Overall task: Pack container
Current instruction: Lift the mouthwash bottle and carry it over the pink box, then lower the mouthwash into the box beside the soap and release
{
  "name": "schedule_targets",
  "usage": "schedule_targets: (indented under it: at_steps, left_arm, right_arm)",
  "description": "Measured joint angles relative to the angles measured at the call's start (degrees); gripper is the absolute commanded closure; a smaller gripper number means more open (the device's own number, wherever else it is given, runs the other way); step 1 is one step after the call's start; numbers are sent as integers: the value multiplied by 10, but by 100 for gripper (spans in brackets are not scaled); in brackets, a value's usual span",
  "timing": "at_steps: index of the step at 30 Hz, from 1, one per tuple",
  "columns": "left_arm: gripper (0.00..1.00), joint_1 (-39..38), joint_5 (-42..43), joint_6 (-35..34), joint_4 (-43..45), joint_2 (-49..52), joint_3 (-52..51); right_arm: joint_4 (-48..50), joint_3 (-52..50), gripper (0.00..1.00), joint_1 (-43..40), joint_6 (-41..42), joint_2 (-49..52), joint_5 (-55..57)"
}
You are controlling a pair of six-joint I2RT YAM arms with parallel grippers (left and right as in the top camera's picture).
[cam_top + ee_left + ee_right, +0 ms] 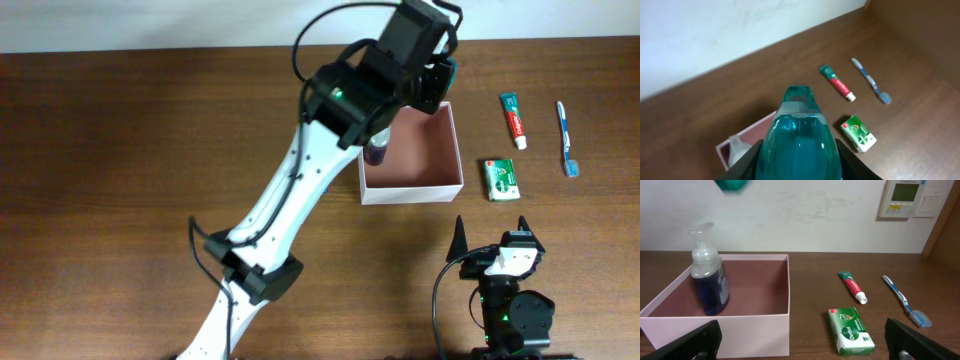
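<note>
The container is a shallow white-walled box with a pinkish-brown inside, right of the table's middle. In its left corner stands a pump bottle of dark blue liquid, which shows plainly in the right wrist view. My left gripper hangs above the container's far side, shut on a teal bottle that fills the left wrist view between both fingers. Only the container's corner shows there. My right gripper stands open near the front edge, facing the container with nothing between its fingers.
To the right of the container, a green soap box, a green and red toothpaste tube and a blue toothbrush lie on the brown table. The left arm reaches diagonally across the table's middle.
</note>
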Motion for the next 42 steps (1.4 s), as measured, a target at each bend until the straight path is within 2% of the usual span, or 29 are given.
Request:
schedule_targets:
  at_steps: [12, 21, 31, 42]
  left_arm:
    - [68, 0, 0, -70, 15, 102, -11]
    - [68, 0, -9, -84, 16, 150, -12]
    - [68, -1, -65, -86, 16, 155, -16]
    - [68, -3, -83, -86, 15, 155, -16]
  right_arm:
    - [0, 0, 1, 0, 0, 0, 0]
    - [0, 0, 1, 0, 0, 0, 0]
    - [0, 0, 1, 0, 0, 0, 0]
    - [0, 0, 1, 0, 0, 0, 0]
